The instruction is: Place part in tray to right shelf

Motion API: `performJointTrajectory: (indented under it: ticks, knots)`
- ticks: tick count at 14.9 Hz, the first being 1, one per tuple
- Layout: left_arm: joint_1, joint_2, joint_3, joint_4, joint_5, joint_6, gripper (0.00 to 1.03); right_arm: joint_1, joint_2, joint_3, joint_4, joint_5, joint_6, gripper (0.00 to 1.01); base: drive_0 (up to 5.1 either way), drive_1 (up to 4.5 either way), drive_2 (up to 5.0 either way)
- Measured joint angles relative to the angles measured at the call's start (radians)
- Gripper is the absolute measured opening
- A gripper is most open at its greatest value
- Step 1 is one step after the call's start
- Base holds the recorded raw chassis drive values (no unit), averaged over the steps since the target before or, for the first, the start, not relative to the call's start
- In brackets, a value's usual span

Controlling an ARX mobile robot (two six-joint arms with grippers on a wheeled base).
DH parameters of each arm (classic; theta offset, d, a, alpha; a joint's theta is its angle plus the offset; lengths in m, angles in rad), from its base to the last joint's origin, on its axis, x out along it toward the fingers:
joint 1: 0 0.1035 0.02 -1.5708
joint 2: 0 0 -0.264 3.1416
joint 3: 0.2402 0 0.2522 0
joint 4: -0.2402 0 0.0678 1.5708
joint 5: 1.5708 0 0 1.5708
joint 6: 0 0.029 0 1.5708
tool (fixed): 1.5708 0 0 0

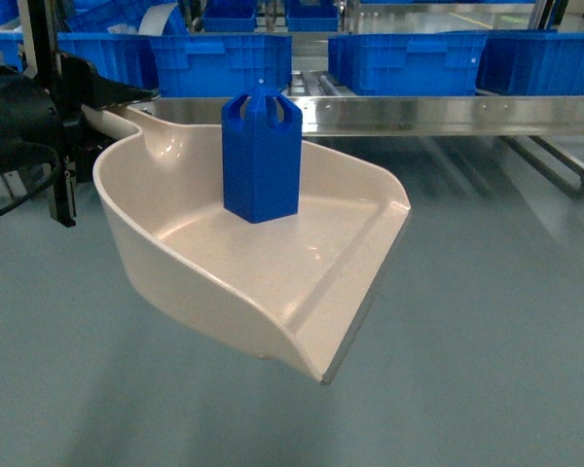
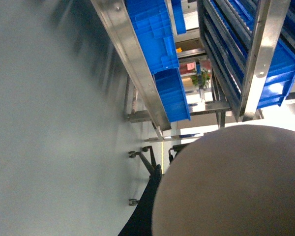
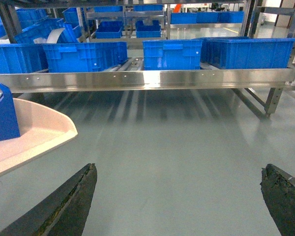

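Gripper of the left arm, black, sits at the stub handle of the cream-beige glossy plastic dustpan-shaped tray and carries it above the grey floor, its jaws nearly closed on the handle. Right gripper hangs wide open, holding nothing. Upright in the tray stands the small bright-blue plastic part. Beyond the tray runs the stainless-steel shelf bearing large blue crates. Loading looks done; delivery to the shelf remains.

glossy grey floor w/ steel racks holding blue crates
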Motion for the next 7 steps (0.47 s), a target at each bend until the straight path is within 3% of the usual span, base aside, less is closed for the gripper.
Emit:
performJointTrajectory:
  ticks: [7]
  knots:
    - [0.000,0.000,0.000,0.003,0.000,0.000,0.12,0.000,0.000,0.000,0.002,0.000,0.000,0.98,0.0,0.00,0.0]
